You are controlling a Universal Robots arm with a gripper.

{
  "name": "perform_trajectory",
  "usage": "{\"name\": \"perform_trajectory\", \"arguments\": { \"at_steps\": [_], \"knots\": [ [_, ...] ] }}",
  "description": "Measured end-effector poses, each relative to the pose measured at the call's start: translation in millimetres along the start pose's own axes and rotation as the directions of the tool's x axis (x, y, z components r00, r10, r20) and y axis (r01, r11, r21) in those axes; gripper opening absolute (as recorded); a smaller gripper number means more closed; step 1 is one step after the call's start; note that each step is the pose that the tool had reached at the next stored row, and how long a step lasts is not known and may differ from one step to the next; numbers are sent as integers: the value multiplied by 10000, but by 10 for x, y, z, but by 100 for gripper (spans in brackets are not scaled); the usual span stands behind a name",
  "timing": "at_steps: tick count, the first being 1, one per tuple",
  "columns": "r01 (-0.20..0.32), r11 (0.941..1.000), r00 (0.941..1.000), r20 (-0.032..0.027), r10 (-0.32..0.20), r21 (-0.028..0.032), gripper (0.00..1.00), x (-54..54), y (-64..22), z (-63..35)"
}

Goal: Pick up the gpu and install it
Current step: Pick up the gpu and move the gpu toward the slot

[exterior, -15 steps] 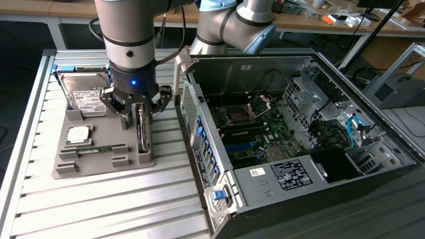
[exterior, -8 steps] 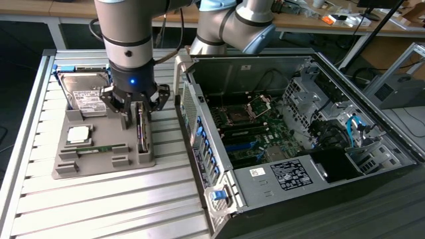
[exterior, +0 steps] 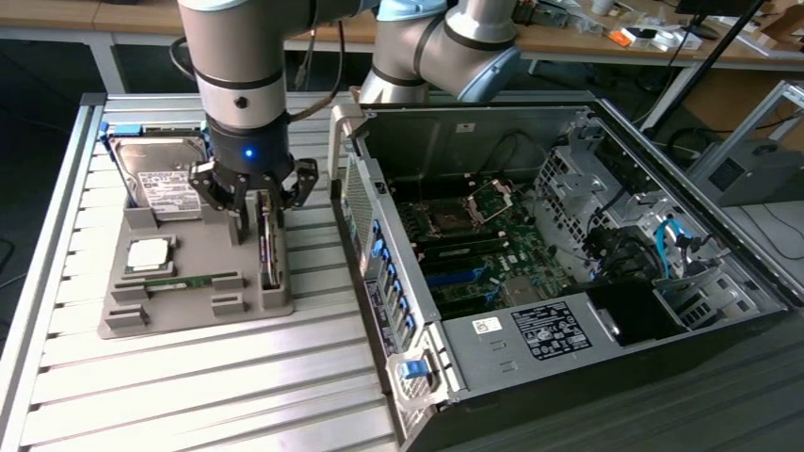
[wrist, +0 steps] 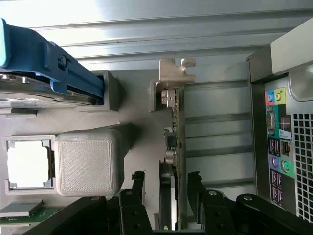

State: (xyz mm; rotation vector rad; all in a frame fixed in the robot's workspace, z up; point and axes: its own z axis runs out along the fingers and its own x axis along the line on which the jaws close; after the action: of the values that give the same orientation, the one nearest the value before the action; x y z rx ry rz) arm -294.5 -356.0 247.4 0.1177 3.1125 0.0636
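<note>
Grey moulded plastic forms the parts tray (exterior: 126, 325), which lies on a slatted metal table (exterior: 188, 395); every position below is given against this tray, working from the exterior view's left to its right.

1. Hard drive (exterior: 161, 179): silver with a white label, in a blue carrier (wrist: 54, 63), seated at the tray's far end on the exterior view's left.
2. Processor (exterior: 149, 252): a square silver chip lying flat in a pocket at the tray's middle, nearer than the hard drive.
3. Memory stick (exterior: 188, 281): narrow and green, lying in a slot just nearer than the processor.
4. gpu (exterior: 267, 247): standing on its long edge in the slot along the tray's side on the exterior view's right. The wrist view shows the card (wrist: 177, 147) edge-on, its silvery bracket at one end. It is seated in the tray, not lifted.
5. gripper (exterior: 264, 218): directly above that slot on the arm (exterior: 239, 75), lowered over the gpu. The black fingers (wrist: 138, 186) stand apart, one on each side of the card, with a gap showing on both sides. Nothing is gripped.
6. Computer case (exterior: 453, 141): lying open just beside the tray on the exterior view's right, motherboard (exterior: 484, 254) exposed. Its rear panel with coloured ports (wrist: 276, 142) faces the tray.
</note>
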Motion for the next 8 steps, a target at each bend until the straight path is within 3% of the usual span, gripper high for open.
{"name": "perform_trajectory", "arguments": {
  "at_steps": [7,8],
  "knots": [
    [-2,10000,10000,0,2,1,47,3,-2,54],
    [-2,10000,10000,-1,2,1,34,3,-2,54]
  ]
}}
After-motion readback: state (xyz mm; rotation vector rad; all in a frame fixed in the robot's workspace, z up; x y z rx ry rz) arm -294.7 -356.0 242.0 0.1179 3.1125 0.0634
